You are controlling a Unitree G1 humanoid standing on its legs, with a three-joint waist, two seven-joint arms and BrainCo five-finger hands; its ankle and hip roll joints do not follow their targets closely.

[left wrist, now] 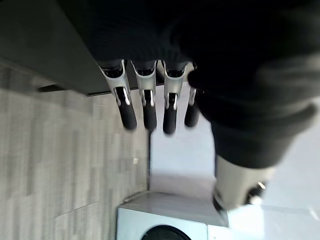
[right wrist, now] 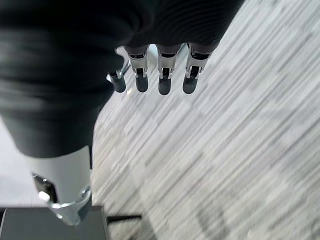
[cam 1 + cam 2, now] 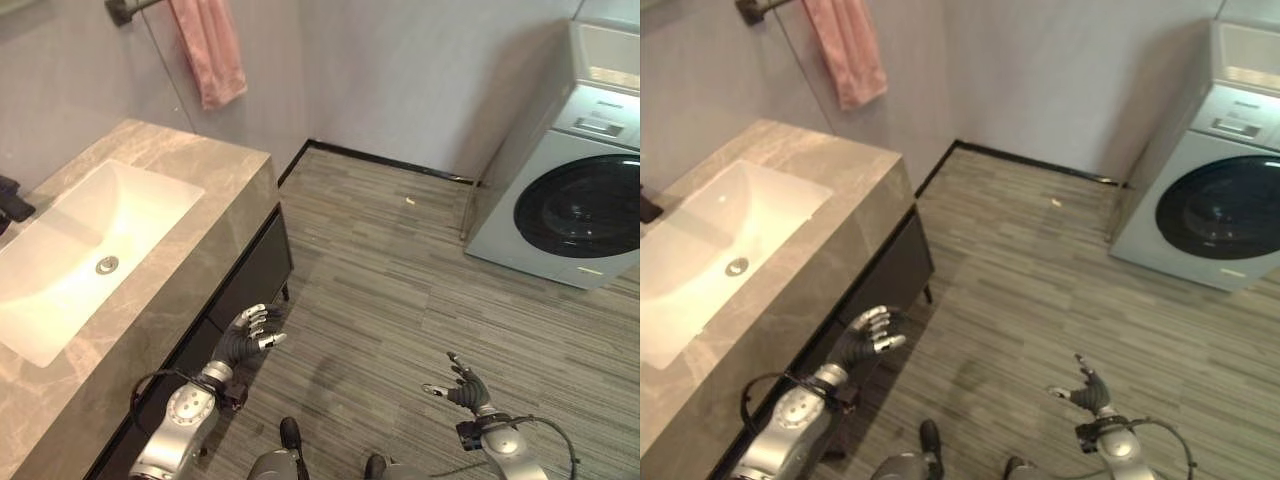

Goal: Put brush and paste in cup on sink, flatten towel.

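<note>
Pink towel (image 3: 210,45) hanging crumpled at 11 o'clock, marble desk (image 3: 190,270) edging a white sink (image 3: 80,250), left hand (image 3: 250,335) and right hand (image 3: 462,385) hovering loose-fingered, holding nothing, over striped floor (image 3: 400,290)

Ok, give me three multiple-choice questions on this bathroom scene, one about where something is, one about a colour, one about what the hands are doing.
1. Where does the towel hang?
A. on a wall bar above the counter
B. over the washing machine
C. in the sink

2. What colour is the towel?
A. blue
B. pink
C. white

3. What state are the left hand and right hand in?
A. both open, holding nothing
B. left holds a cup
C. right grips the towel

Answers: 1 A, it drapes from the bar; 2 B, the cloth is pink; 3 A, fingers are relaxed over the floor.
</note>
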